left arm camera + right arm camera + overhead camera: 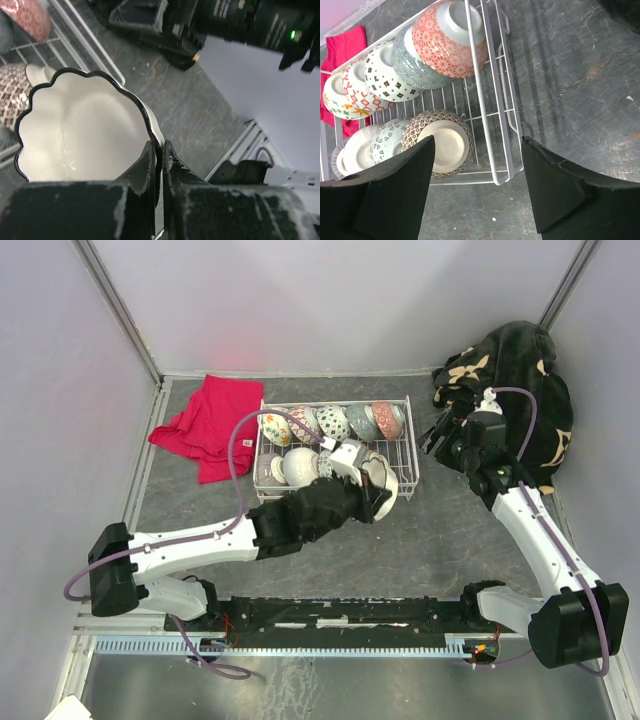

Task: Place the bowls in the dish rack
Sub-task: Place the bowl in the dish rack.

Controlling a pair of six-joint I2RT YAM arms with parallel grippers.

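1. Centrally in the top view, the rack [411, 445] lies with its long axis left to right, bowls [330, 422] standing on edge in two rows.
2. Left gripper [160, 150] pinches the black rim of a scalloped bowl [75, 135], tilted on edge at the rack's lower right corner.
3. Right gripper [477, 145] hangs spread beside the rack's right end.

no legible text, bowls [440, 47] apparently bear patterns only

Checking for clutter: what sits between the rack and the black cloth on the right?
The right hand, open, over bare table, between rack and black cloth; the top view shows it.
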